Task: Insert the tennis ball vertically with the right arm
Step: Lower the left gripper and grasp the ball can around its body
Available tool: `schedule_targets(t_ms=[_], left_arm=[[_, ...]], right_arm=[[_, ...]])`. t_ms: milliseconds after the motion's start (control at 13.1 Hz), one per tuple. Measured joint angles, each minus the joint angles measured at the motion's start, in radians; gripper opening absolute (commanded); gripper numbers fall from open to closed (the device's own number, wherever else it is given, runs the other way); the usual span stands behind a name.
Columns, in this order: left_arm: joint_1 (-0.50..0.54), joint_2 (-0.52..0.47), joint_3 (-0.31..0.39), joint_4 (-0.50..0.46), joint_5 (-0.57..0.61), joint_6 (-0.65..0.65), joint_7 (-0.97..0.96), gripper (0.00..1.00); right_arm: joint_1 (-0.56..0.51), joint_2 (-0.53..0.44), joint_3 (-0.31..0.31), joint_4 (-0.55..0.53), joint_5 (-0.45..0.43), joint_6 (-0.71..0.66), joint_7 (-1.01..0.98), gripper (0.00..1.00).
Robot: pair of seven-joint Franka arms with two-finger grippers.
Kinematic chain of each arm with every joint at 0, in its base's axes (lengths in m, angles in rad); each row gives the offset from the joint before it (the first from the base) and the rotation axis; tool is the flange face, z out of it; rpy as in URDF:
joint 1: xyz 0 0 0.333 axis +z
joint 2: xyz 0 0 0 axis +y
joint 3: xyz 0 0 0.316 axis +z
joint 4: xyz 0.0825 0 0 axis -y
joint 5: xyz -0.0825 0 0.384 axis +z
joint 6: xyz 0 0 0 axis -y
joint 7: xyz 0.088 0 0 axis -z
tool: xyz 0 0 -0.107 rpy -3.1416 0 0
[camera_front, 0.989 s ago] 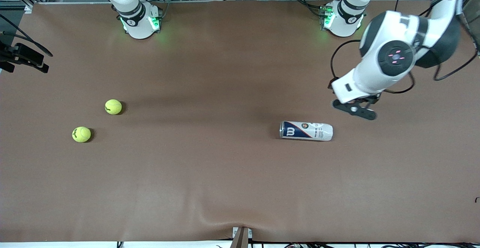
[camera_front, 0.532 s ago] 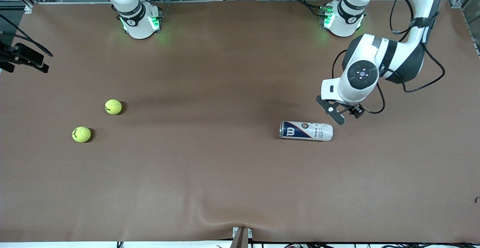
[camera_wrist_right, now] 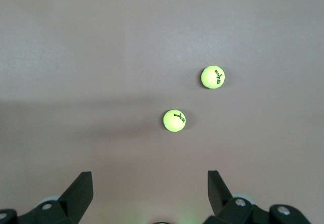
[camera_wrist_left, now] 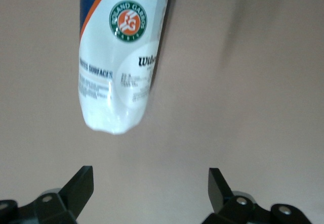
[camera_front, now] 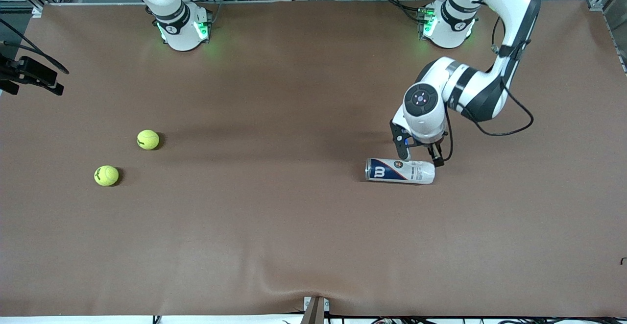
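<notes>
Hovering wide open and empty, the left hand (camera_front: pixel 420 156) hangs over the white-and-blue cylindrical tennis-ball can (camera_front: pixel 400 171) lying on the brown desk (camera_front: pixel 294 240); the right hand (camera_wrist_right: pixel 150 193), equally spread and empty, waits high above 2 yellow-green felt tennis balls (camera_front: pixel 148 139).

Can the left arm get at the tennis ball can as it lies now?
Probably yes. The left hand hangs open just above the can, which lies on its side on the table, with nothing between them.

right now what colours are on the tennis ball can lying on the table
White with a navy and orange end on the tennis ball can; clearest in the left wrist view.
</notes>
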Motion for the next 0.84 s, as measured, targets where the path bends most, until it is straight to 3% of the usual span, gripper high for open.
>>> schedule_targets(t_ms=[837], left_arm=[[-0.040,0.155,-0.007,0.124,0.085,0.022,0.031,1.00]], right_arm=[[0.000,0.000,0.000,0.000,0.000,-0.001,0.000,1.00]])
